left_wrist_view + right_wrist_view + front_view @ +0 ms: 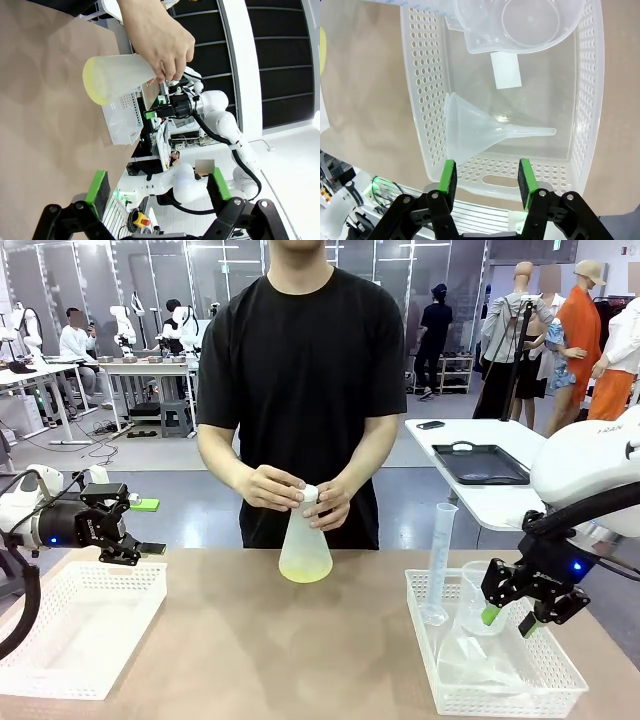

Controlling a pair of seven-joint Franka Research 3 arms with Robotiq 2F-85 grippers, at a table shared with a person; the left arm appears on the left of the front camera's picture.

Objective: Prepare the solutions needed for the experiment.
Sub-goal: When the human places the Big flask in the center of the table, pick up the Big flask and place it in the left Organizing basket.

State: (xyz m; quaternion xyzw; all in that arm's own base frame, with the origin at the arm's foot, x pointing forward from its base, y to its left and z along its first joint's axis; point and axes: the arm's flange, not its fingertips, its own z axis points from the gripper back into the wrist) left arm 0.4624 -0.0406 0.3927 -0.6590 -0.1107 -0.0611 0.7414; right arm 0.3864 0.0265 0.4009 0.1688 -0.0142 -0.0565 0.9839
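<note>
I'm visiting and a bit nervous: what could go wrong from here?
The right gripper hangs open above the funnel, which lies on its side in the basket; rounded and smooth, it might slip from its grip. The tall graduated cylinder stands near that gripper and could be knocked over. The flask in the person's hands holds yellow liquid that could spill.

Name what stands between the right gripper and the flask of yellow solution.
Front view: a graduated cylinder and a clear beaker, both standing in the white basket, then bare table up to the flask holding the yellow solution.
</note>
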